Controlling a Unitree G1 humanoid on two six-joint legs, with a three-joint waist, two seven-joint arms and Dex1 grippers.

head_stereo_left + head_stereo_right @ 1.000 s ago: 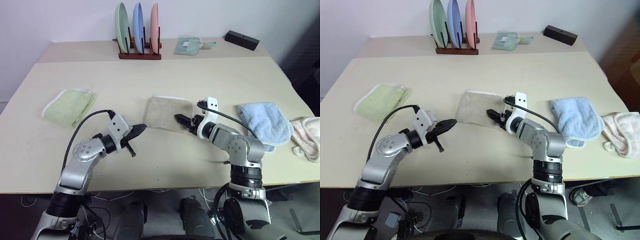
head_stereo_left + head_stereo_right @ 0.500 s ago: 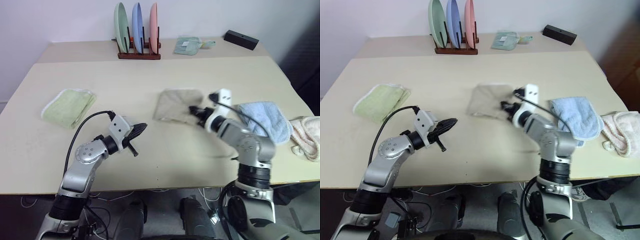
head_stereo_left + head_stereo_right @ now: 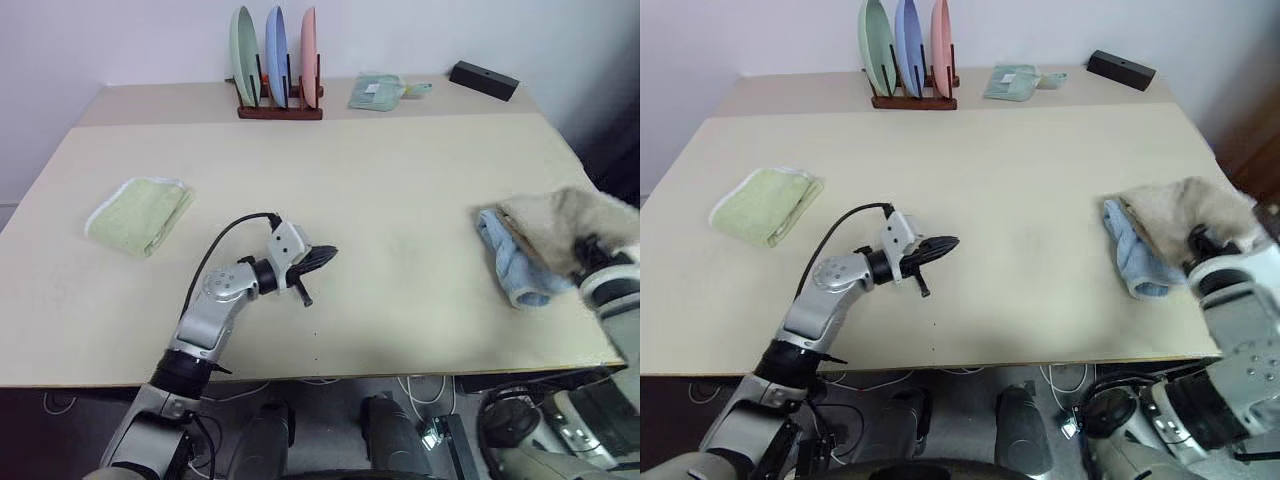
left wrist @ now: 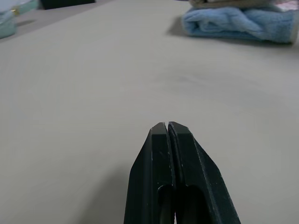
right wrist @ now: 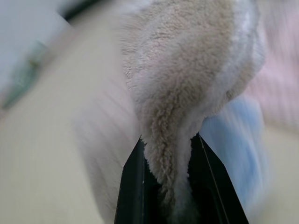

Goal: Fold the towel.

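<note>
A: Largest first?

B: A wide, pale beige wooden table [image 3: 330, 180], with a wooden rack of three upright plates [image 3: 278, 60] at the far edge. Out at the table's right edge, the big beige terry towel [image 3: 565, 225], draped over a crumpled light blue towel [image 3: 510, 262] and pinched in a thick bunch between the two black fingers of the right gripper [image 5: 170, 172].

A: And the other arm?

B: Near the table's middle, the left gripper [image 3: 322, 258], fingers pressed together on nothing, pointed roughly toward the right side. Well apart from the beige towel, bare tabletop between.

A: So which way from that gripper?

B: Off to its right and slightly farther back. Long axis not readable while so bunched. Right arm far nearer, already holding; probably a long reach across for the left to catch a free edge.
</note>
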